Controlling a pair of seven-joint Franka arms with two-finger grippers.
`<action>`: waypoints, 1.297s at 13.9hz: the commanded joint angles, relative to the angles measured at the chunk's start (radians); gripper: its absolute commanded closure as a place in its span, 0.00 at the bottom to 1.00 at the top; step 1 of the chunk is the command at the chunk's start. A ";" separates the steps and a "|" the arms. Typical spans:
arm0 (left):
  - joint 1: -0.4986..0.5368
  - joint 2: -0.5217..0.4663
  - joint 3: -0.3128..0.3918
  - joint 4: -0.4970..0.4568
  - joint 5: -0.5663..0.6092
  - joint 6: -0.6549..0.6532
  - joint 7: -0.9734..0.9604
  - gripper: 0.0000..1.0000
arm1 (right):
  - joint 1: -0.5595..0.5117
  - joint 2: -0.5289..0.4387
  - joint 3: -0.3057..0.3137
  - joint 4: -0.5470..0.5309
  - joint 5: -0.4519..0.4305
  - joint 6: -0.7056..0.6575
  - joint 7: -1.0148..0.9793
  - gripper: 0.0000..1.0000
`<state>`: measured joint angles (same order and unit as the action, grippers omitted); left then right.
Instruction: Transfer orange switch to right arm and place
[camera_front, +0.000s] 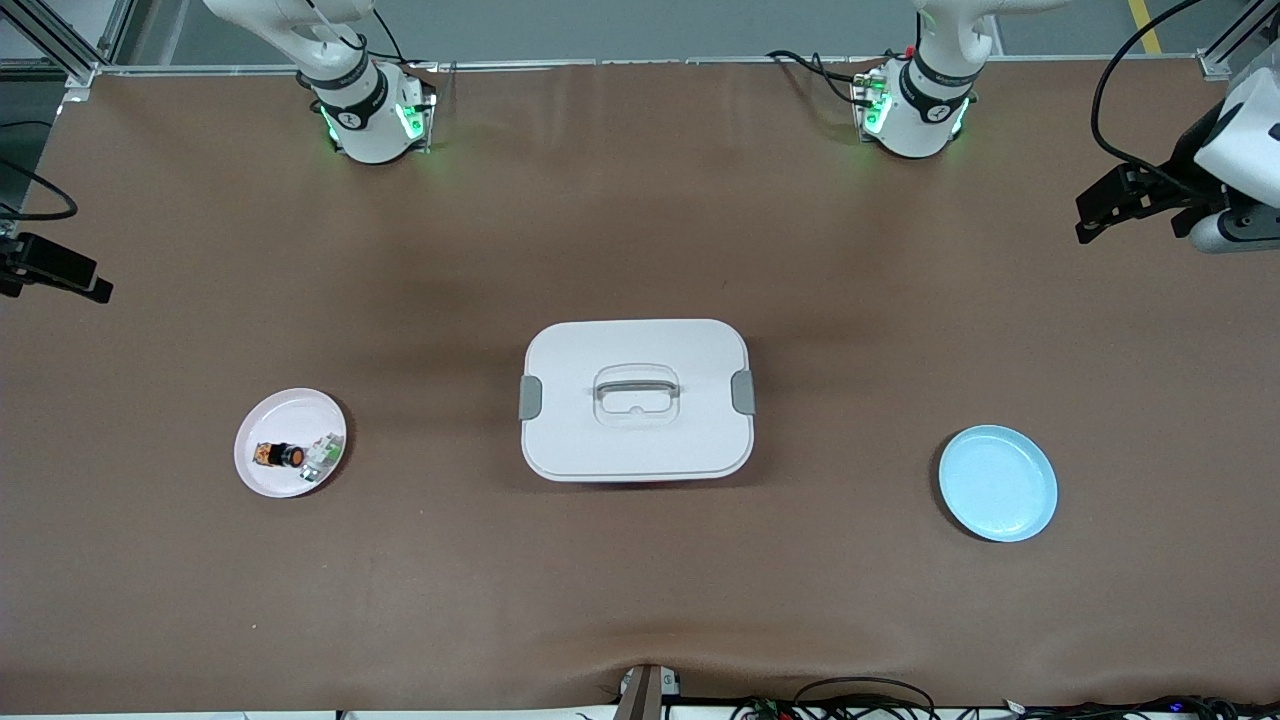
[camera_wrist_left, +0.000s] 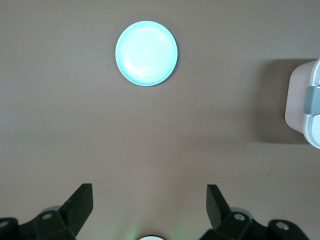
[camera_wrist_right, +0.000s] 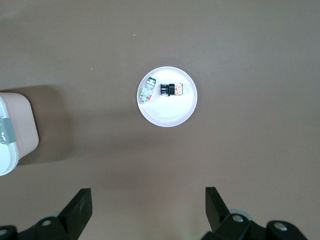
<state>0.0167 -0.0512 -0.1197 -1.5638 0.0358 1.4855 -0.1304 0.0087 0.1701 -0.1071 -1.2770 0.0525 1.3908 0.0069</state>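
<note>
The orange switch (camera_front: 281, 455), a stubby black cylinder with an orange end, lies on its side on a small pale pink plate (camera_front: 270, 478) toward the right arm's end of the table. The right wrist view shows the orange switch (camera_wrist_right: 171, 89) on that plate (camera_wrist_right: 170, 112). My right gripper (camera_wrist_right: 148, 195) hangs open and empty high over the table's right-arm end (camera_front: 90, 283), well apart from the plate. Open and empty too, my left gripper (camera_wrist_left: 149, 192) is high over the left arm's end (camera_front: 1090, 215).
A small white-and-green component (camera_front: 322, 455) shares the pink plate. A white lidded box (camera_front: 636, 400) with a handle and grey latches stands mid-table. A light blue plate (camera_front: 997, 483) with nothing on it lies toward the left arm's end, also in the left wrist view (camera_wrist_left: 146, 46).
</note>
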 joint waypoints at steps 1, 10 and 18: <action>0.006 -0.007 0.002 0.011 -0.013 -0.022 0.034 0.00 | 0.016 -0.040 -0.009 -0.021 0.006 -0.004 -0.013 0.00; 0.005 -0.013 0.002 0.007 -0.011 -0.037 0.049 0.00 | 0.017 -0.141 -0.009 -0.194 0.000 0.079 -0.013 0.00; 0.006 -0.012 0.003 0.011 -0.008 -0.040 0.051 0.00 | 0.010 -0.138 -0.013 -0.193 0.000 0.065 -0.013 0.00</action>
<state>0.0179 -0.0513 -0.1194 -1.5585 0.0358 1.4641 -0.1037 0.0132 0.0578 -0.1118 -1.4405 0.0522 1.4518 0.0010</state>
